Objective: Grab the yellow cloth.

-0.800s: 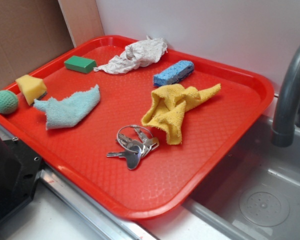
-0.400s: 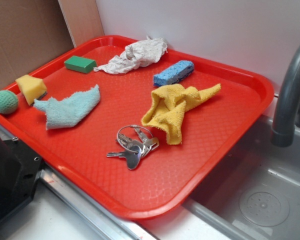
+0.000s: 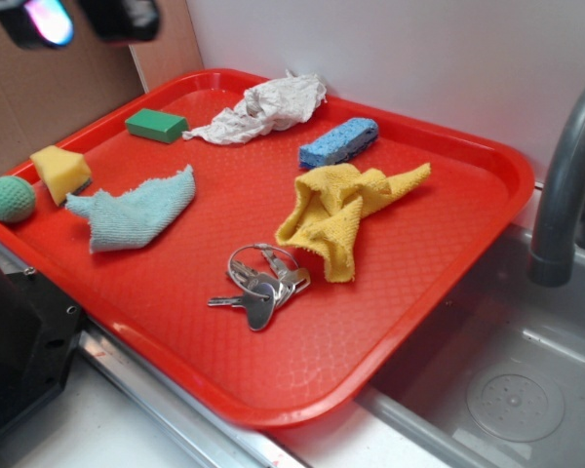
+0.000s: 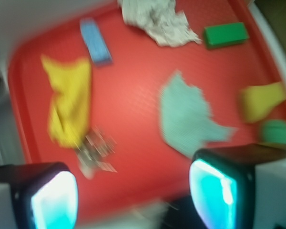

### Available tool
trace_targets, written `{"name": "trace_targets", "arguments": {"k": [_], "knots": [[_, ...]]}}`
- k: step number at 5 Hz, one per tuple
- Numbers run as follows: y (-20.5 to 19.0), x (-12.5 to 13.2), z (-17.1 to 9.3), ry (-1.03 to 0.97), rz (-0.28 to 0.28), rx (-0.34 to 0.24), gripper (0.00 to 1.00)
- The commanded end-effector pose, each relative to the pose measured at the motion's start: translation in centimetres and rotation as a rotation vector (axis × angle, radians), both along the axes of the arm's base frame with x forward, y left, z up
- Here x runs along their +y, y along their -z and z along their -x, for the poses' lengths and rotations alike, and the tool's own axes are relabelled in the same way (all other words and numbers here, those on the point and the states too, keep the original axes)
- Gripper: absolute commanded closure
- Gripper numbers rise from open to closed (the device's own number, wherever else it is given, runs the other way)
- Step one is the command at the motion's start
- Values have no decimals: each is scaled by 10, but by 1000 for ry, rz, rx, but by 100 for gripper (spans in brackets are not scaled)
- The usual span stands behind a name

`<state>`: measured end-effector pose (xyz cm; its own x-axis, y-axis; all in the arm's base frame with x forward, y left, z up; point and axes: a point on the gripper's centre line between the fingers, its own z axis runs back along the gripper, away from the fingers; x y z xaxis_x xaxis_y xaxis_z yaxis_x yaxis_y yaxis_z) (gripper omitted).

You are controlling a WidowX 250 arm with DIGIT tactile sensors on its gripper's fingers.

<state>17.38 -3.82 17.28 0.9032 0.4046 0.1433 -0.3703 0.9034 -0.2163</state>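
The red tray (image 3: 448, 283) carries everything. On it the yellow cloth (image 3: 346, 210) lies crumpled just beyond the key bunch (image 3: 258, 283), its long axis running from the keys toward the tray's far right rim. The gripper (image 3: 78, 19) hangs high over the tray's far left corner, well apart from the cloth, its jaws spread with nothing between them, so the reach likely runs across the tray toward the keys.

Exterior cam: front, angled down, close on red tray (image 3: 448, 283). Wrist cam: high, top-down, blurred. Both cover the same tray (image 4: 133, 119).
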Motion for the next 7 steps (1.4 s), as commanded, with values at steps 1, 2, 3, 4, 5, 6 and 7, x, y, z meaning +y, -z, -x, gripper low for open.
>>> {"name": "trace_targets", "arguments": {"k": [1, 2, 3, 4, 5, 6, 7], "knots": [[49, -42, -73, -28, -104, -24, 0], [84, -51, -90, 17, -117, 29, 0], [136, -62, -92, 139, -125, 134, 0], [152, -61, -82, 176, -115, 197, 100], [156, -57, -77, 169, -146, 257, 100], [115, -46, -66, 246, -86, 238, 100], [67, -20, -48, 343, -103, 120, 100]]}}
